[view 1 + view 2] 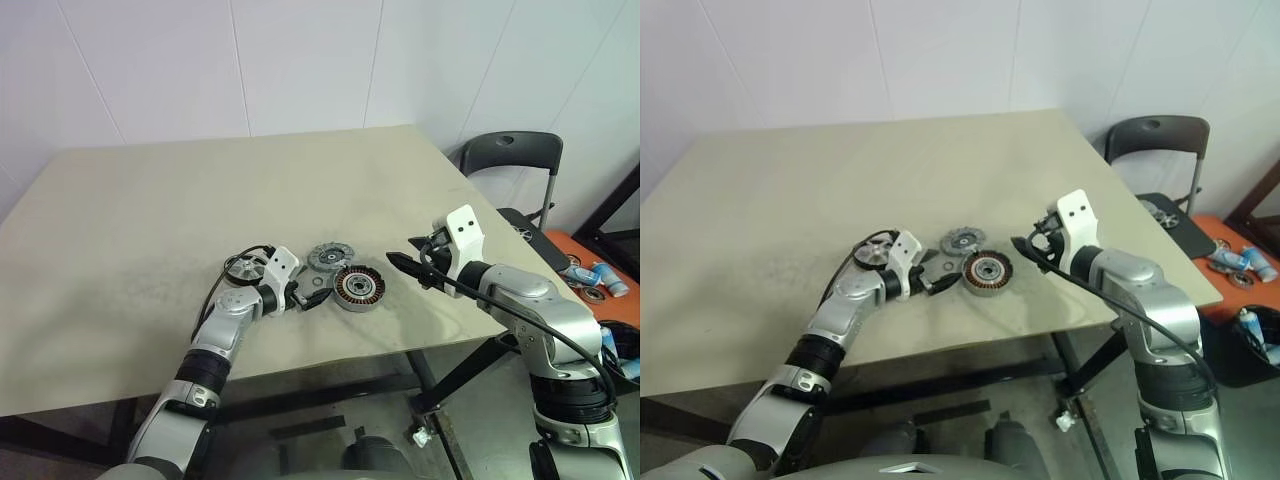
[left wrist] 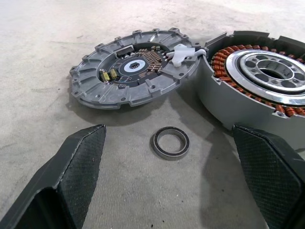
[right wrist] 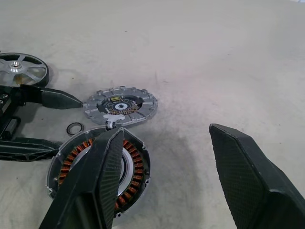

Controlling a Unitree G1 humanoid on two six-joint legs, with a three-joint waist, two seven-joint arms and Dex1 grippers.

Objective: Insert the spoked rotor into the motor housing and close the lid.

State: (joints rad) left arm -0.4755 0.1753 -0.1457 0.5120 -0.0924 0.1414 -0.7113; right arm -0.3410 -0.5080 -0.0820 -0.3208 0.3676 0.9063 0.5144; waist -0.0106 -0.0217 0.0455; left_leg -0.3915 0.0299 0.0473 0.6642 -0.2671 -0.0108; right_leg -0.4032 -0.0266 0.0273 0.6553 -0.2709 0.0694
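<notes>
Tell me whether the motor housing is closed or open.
Open: the motor housing shows bare copper windings, and the lid lies on the table beside it.

- The two head views looked forward and down from above onto the table [image 1: 150, 200], taking in both arms from some way off, and shared almost the same scene.
- The left wrist view sat low and close behind the left gripper [image 2: 178, 186], facing the lid [image 2: 128, 71], the small ring [image 2: 170, 142] and the motor housing [image 2: 257, 81].
- The right wrist view looked from farther back, past the right gripper [image 3: 176, 167], and shared those three parts, adding the spoked rotor [image 3: 21, 69].
</notes>
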